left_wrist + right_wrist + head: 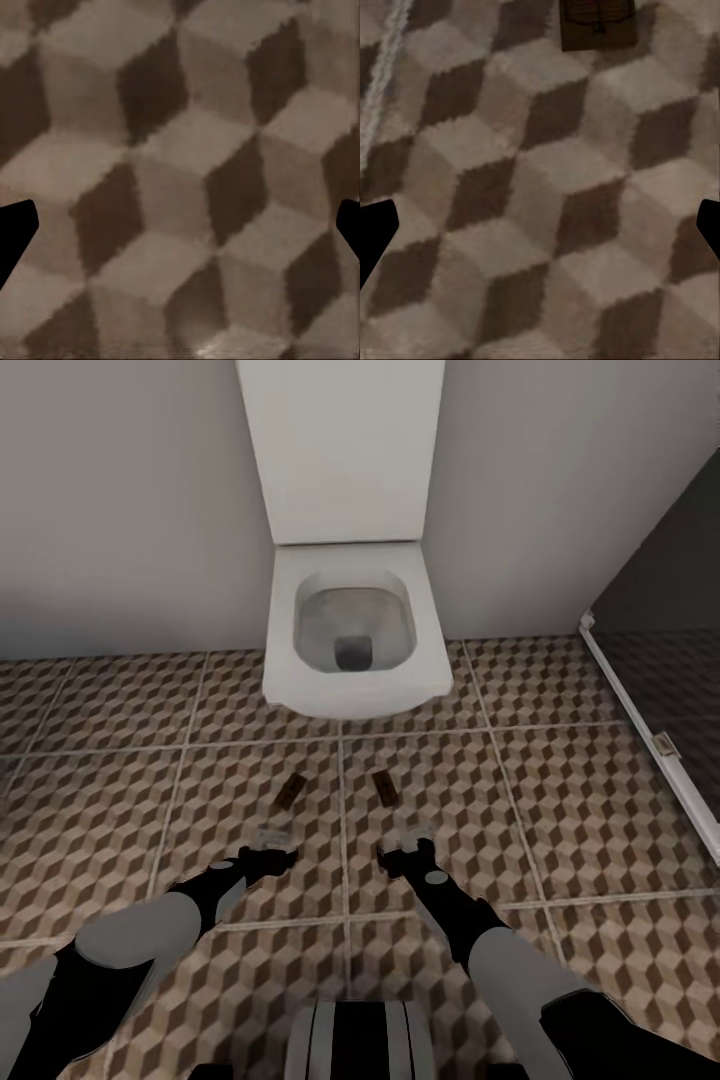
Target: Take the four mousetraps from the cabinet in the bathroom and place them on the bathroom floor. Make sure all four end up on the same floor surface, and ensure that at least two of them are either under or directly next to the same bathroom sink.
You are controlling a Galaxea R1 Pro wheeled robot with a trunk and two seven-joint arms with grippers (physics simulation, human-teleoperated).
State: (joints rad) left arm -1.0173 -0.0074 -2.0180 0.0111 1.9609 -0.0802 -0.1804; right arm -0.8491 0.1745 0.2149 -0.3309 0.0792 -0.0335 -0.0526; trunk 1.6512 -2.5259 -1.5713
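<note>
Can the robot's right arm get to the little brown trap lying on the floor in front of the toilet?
Probably yes. The right gripper hangs low over the bathroom floor, just short of the right mousetrap, with bare tile between them. Its fingers look spread, and the toilet sits beyond the trap, not in the way.

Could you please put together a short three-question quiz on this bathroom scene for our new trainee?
1. True or false: both mousetraps lie on the bathroom floor.
2. Which fixture stands just beyond them: A sink, B toilet, C cabinet?
3. Is either tool holding anything?

Key:
1. True: the left mousetrap and the right mousetrap lie flat on the tiles.
2. B, the toilet.
3. No: the left tool and the right tool are open, empty.
</note>
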